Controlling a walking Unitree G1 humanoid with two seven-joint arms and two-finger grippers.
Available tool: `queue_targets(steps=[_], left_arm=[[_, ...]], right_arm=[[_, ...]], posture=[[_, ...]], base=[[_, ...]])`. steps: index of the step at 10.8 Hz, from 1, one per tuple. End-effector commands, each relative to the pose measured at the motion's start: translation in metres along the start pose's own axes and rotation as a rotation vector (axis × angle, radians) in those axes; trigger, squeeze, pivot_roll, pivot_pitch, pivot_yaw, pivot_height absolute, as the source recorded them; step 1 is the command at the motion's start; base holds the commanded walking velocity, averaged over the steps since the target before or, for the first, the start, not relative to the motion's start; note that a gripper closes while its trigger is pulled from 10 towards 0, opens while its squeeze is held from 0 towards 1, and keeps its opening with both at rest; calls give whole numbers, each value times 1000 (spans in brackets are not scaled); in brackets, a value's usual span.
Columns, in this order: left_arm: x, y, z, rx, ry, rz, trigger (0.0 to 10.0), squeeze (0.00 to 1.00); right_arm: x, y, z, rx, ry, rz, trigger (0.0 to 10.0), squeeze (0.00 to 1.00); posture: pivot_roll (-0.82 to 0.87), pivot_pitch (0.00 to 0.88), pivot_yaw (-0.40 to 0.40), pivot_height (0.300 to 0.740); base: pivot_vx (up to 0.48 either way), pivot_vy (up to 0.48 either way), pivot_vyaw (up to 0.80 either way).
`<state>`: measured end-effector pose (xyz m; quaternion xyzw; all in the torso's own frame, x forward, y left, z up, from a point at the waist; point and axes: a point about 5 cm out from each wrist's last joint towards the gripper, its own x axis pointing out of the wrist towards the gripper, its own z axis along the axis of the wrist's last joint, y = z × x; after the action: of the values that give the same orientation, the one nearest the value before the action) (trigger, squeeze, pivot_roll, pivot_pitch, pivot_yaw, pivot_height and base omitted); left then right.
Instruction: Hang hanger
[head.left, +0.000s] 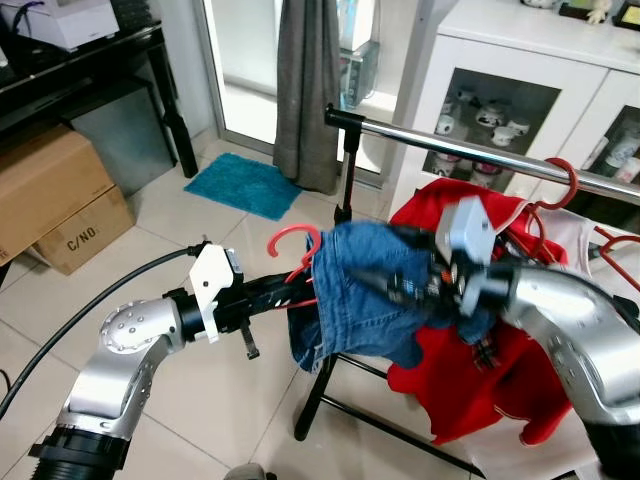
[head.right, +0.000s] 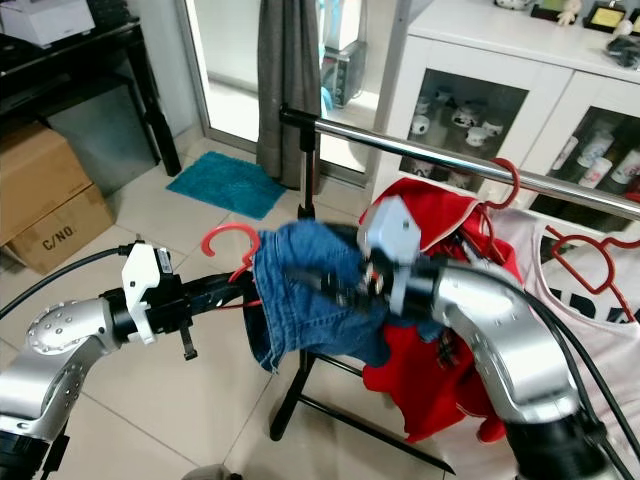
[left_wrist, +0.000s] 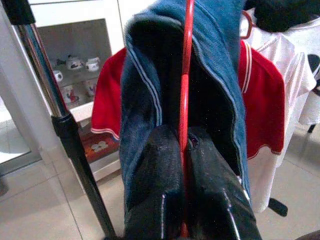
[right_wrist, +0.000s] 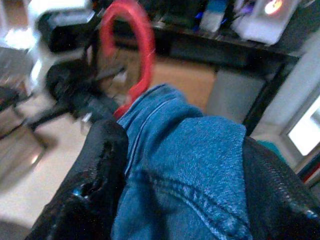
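Left claw (left_wrist: 184, 200) clamped on red hanger (left_wrist: 186, 75), right claw (right_wrist: 180, 165) open around denim (right_wrist: 195, 170)

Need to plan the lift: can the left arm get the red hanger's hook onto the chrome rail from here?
Probably yes. The left pincer is shut on the red hanger, its hook free, and the chrome rail above looks bare there. The right pincer is open around the denim garment.

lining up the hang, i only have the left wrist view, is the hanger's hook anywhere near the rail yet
Observer: No. The red hook sits below the chrome rail, beside the rack's black post.
Operator: what's the right arm doing
Observer: The right gripper is open around the denim garment.
Operator: free space on the rail?
Observer: Other red hangers take its right end; the stretch toward the post looks bare.
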<state>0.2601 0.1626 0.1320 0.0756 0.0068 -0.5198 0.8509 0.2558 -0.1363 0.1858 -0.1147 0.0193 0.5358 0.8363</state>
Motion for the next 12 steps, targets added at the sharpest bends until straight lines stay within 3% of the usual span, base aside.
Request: queue_targets(steps=[1, 2, 5, 7, 9, 10, 11, 12], left_arm=[[-2, 2, 4, 20, 0, 10, 0, 0], [-5, 6, 6, 36, 15, 16, 0, 0], [-9, 11, 9, 56, 26, 20, 0, 0], [-9, 9, 8, 57, 32, 15, 0, 0], [-9, 9, 7, 57, 39, 20, 0, 0], [-9, 12, 6, 64, 45, 43, 0, 0], [-5, 16, 6, 75, 44, 98, 0, 0], [-3, 15, 6, 70, 37, 99, 0, 0]], right_arm=[[-1, 3, 1, -38, 44, 26, 10000, 1000], [-5, 5, -11, -117, 180, 54, 10000, 1000], [-11, -4, -10, -158, 212, 21, 10000, 1000], [-20, -11, -15, -211, 299, -18, 10000, 1000], [-23, -12, -12, -239, 298, -22, 10000, 1000], [-25, -14, -10, -242, 300, -38, 10000, 1000], [-24, -10, -3, -122, 219, -53, 10000, 988], [-21, -10, -1, -114, 196, -78, 10000, 0]], posture=[[-9, 0, -1, 740], [-9, 0, -1, 740], [-7, 0, -1, 740], [-9, 0, -3, 740], [-9, 0, -3, 740], [-9, 0, -3, 740], [-9, 0, -2, 740], [-10, 0, 2, 740]], base=[[0, 0, 0], [0, 0, 0], [0, 0, 0], [0, 0, 0], [0, 0, 0], [0, 0, 0], [0, 0, 0], [0, 0, 0]])
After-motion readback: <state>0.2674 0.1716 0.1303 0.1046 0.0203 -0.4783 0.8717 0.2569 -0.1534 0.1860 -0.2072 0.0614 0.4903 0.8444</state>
